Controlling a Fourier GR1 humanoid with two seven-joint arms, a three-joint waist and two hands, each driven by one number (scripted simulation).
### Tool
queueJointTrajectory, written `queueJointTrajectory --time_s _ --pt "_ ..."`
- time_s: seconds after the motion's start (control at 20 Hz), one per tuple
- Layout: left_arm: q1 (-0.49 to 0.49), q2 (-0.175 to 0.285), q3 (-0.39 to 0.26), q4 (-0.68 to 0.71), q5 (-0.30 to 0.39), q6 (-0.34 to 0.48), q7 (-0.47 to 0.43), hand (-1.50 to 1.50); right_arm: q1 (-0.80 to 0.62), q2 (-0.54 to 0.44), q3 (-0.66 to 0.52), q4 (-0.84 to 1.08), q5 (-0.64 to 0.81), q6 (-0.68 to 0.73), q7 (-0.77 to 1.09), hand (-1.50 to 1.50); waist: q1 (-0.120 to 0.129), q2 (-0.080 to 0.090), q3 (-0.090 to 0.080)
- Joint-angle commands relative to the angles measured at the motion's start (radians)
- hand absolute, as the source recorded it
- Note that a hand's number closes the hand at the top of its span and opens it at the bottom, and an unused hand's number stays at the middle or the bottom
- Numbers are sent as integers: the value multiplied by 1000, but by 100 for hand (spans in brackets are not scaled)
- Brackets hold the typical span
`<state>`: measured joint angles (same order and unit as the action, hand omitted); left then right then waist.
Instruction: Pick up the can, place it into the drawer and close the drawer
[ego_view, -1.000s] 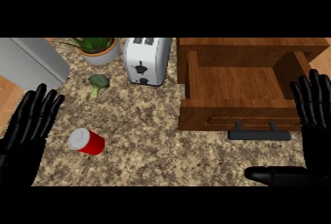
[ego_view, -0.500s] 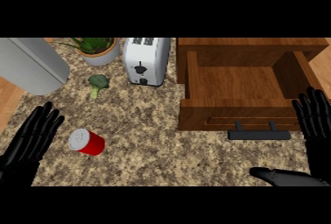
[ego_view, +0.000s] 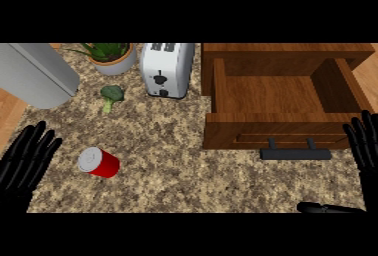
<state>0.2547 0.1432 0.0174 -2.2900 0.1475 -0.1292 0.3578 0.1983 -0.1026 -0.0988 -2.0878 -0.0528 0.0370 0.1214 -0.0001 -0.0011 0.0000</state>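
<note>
Can (ego_view: 98, 162) was seen on the bench (ego_view: 184, 175) at 8 o'clock of the view. Drawer (ego_view: 277, 95) was found pulled open at 2 o'clock. Left robot hand (ego_view: 26, 160) was held open, fingers straight, at 9 o'clock of the can, just beside it, nothing gripped. Right robot hand (ego_view: 364, 142) was spread open at 3 o'clock of the drawer handle (ego_view: 295, 154), nothing held.

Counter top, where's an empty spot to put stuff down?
Widest bare patch: speckled counter between the red metal can and the black handle of the open wooden drawer. The drawer's floor is bare too. Crowded at the back: potted green plant, white toaster, green broccoli.
</note>
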Motion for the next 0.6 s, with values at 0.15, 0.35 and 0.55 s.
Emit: queueJointTrajectory --time_s 0.15,0.35,0.55 --pt "-14 -27 39 140 -8 -37 -81 -150 75 52 35 -5 53 18 -78 -150 -1 0 0" --pt "-108 12 129 238 32 -64 -117 -150 131 34 1 -49 29 63 -94 -150 -5 0 0" --pt "-108 -57 33 309 -101 -29 -177 -150 63 29 -40 44 23 75 -107 -150 -2 1 0"
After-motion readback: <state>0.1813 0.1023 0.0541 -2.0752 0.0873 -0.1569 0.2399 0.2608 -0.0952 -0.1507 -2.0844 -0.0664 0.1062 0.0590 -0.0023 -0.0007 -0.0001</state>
